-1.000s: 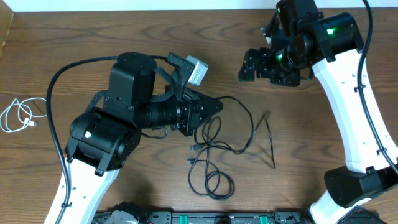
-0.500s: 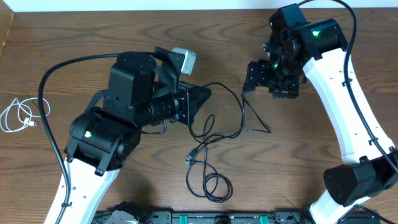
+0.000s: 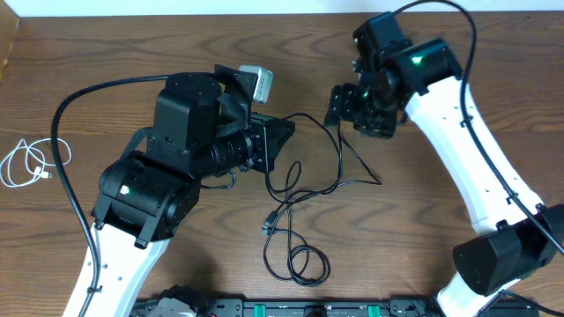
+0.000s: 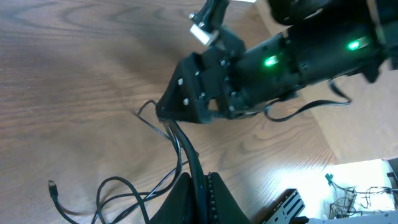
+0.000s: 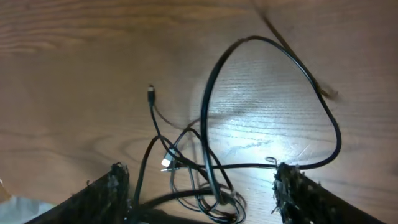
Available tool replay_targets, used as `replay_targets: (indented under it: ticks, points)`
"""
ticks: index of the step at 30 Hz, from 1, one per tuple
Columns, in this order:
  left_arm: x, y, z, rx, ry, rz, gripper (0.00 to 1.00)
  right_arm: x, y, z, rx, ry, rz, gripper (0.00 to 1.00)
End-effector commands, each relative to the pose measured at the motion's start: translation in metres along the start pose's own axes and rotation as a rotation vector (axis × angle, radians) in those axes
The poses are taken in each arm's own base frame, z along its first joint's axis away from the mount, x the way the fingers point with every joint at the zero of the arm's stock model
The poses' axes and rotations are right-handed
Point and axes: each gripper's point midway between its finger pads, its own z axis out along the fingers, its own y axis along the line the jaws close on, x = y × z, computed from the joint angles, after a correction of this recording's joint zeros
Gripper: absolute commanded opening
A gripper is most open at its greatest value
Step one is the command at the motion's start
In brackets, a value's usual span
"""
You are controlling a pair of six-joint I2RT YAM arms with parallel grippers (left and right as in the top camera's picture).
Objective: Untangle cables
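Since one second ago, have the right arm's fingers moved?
Yes. The right fingers shifted left, toward the white cord, which stayed put.

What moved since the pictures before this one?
The right hand swung left, close to the black cord, open. The left hand, shut on that cord, pulled back a little and dragged the cord's far bend left with it. The white cord stayed where it was.

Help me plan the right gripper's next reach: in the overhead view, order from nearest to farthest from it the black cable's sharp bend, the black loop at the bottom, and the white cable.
1. Sharp bend, just beside the right gripper.
2. Black loop, bottom centre.
3. White cable, far left edge.
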Motion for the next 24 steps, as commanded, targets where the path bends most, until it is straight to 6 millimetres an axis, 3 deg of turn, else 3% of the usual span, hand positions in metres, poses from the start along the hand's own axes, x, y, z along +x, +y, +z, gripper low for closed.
replay_targets:
  ticks: [1, 10, 12, 14, 17, 19, 22, 24]
  points:
    - [-0.003, -0.001, -0.001, -0.002, -0.011, -0.001, 0.07, -0.002, -0.008, 0.021, 0.031, 0.003, 0.058, 0.69]
    - [-0.003, -0.001, -0.001, -0.003, -0.010, -0.001, 0.08, 0.008, -0.027, 0.059, 0.060, 0.047, 0.071, 0.45]
    - [-0.003, -0.001, 0.000, -0.004, -0.009, -0.002, 0.08, 0.011, -0.031, 0.063, 0.069, 0.056, 0.073, 0.29]
    - [-0.003, 0.000, 0.000, -0.005, -0.008, -0.002, 0.08, 0.011, -0.032, 0.064, 0.073, 0.056, 0.074, 0.05]
    - [-0.003, 0.003, 0.000, -0.024, -0.008, -0.006, 0.08, 0.005, -0.040, 0.062, 0.107, 0.029, 0.080, 0.01]
    - [0.000, 0.012, -0.001, -0.068, -0.003, -0.018, 0.08, 0.000, -0.051, 0.058, 0.146, 0.009, 0.094, 0.01]
    - [0.013, 0.054, -0.011, -0.268, 0.024, -0.091, 0.08, -0.017, -0.072, 0.025, 0.209, -0.055, 0.132, 0.01]
    - [0.019, 0.080, -0.021, -0.399, 0.020, -0.181, 0.07, -0.033, -0.082, -0.006, 0.235, -0.128, 0.138, 0.01]
